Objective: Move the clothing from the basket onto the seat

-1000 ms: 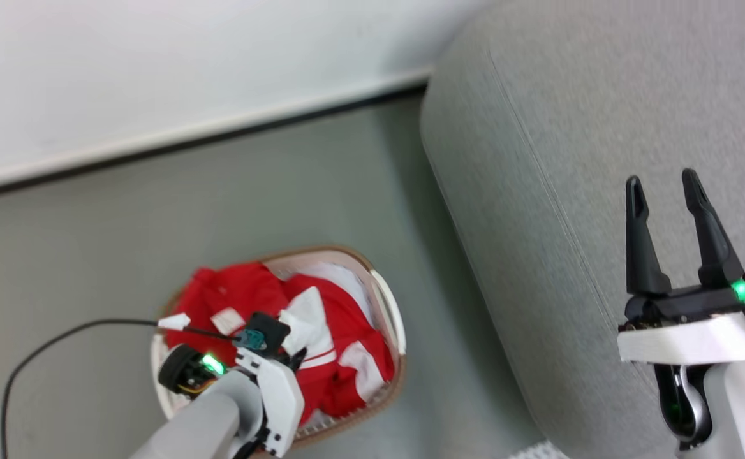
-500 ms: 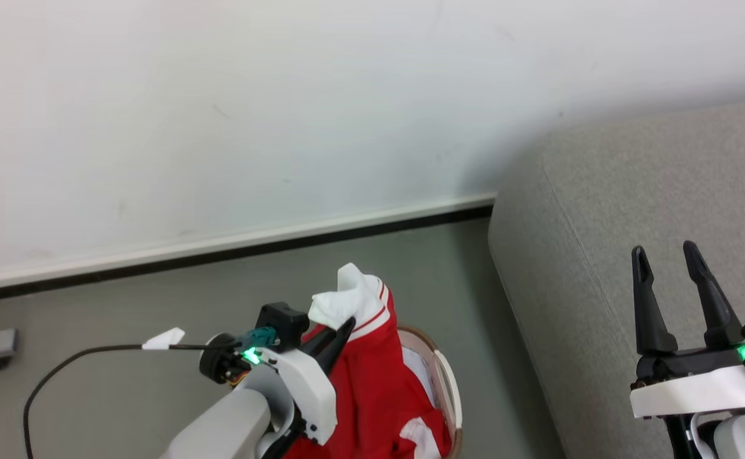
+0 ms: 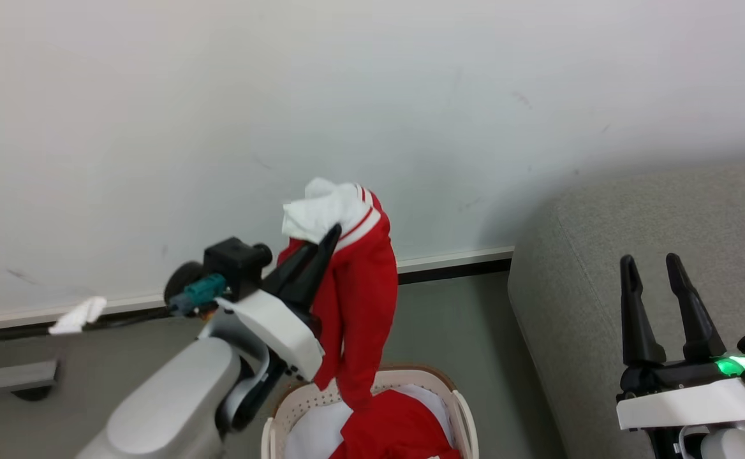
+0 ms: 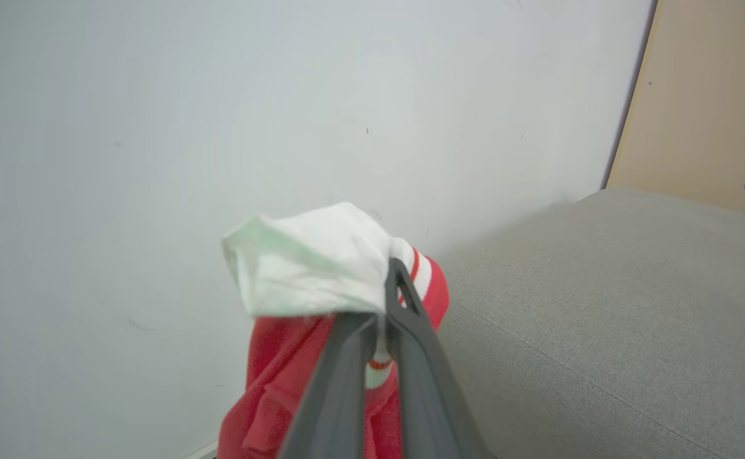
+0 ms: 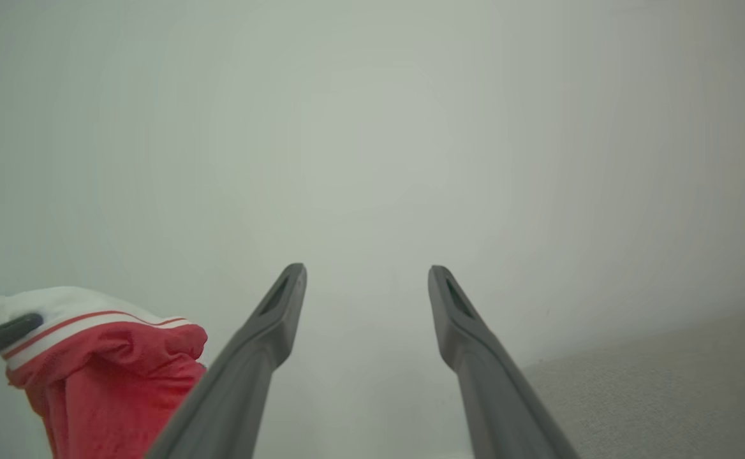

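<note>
Red clothing (image 3: 360, 299) clamped in left pincer (image 3: 333, 231), hanging over basket (image 3: 423, 375) | right pincer (image 3: 650, 261) spread wide

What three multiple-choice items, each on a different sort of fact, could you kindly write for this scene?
1. The lifted garment hangs: A over the basket; B on a shelf; C on a table.
2. Its main colour: A blue; B red; C grey.
3. The right gripper is: A shut on cloth; B shut, empty; C open, empty.
Key: 1A, its lower end dangles at the basket's rim; 2B, red with a white striped top; 3C, its jaws stand apart with nothing between.
</note>
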`<state>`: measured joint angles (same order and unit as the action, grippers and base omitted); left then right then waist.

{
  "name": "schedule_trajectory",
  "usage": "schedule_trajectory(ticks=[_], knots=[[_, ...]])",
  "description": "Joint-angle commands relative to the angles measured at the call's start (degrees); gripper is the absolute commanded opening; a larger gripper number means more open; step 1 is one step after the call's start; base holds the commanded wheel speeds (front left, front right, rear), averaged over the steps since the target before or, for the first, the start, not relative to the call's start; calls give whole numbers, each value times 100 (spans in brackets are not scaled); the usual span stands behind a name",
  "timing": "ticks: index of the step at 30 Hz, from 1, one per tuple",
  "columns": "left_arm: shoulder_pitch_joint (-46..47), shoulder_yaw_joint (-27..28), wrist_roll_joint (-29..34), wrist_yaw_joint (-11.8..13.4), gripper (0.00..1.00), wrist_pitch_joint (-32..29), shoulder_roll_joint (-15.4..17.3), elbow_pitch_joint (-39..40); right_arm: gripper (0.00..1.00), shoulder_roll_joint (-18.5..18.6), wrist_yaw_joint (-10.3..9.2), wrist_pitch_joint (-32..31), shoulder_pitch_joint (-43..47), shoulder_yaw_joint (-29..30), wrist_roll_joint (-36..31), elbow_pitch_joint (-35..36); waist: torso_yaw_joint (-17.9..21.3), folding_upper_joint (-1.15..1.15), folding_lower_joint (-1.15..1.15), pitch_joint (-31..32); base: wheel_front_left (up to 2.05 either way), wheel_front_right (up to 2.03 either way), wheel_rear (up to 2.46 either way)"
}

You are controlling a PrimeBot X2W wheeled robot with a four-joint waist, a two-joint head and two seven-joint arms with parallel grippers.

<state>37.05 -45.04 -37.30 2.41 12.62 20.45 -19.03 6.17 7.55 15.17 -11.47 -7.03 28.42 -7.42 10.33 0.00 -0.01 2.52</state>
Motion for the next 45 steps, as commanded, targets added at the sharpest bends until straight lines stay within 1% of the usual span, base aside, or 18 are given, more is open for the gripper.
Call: schedule_trajectory(ticks=[1,2,3,4,8,17,20,23,30,34,38,45], knots=[[65,58,11,61,0,-54,103,203,100,47,-12,-3,108,-57,44,11,-27,0,1,23,0,0,0],[93,87,5,121,0,-140,164,371,100,59,-12,-4,116,-109,49,18,-39,0,1,31,0,0,0],[93,87,5,121,0,-140,164,371,100,59,-12,-4,116,-109,49,18,-39,0,1,31,0,0,0],[147,143,28,241,0,-284,276,661,100,68,-12,-4,129,-168,28,28,-67,0,1,38,0,0,0],[199,242,-38,422,0,-498,366,1118,100,21,-12,-3,169,-292,65,48,-132,0,1,44,0,0,0],[203,256,-48,591,0,-643,417,1493,100,-2,-12,-4,205,-485,-28,27,-176,0,1,6,0,0,0],[204,268,-73,632,0,-636,389,1523,100,15,-12,-4,170,-646,-48,42,-175,0,1,-19,0,0,0],[212,256,-80,649,0,-627,362,1528,100,60,-12,-4,131,-902,-40,59,-171,0,1,-42,0,0,0],[250,199,-113,606,0,-585,257,1391,100,148,-12,-4,-128,-1910,31,11,-234,0,1,-119,0,0,0],[214,98,-122,560,0,-543,133,1273,100,76,-12,-4,-420,-2349,42,-147,-329,0,1,-141,0,0,0],[175,-14,-142,499,0,-508,-1,1171,100,-30,-12,-4,-766,-2700,-32,-440,-449,0,1,-144,0,0,0],[196,-277,-132,378,0,-489,-323,1029,100,-163,-12,-4,-1337,-2957,-223,-1315,-806,0,1,-117,0,0,0]])
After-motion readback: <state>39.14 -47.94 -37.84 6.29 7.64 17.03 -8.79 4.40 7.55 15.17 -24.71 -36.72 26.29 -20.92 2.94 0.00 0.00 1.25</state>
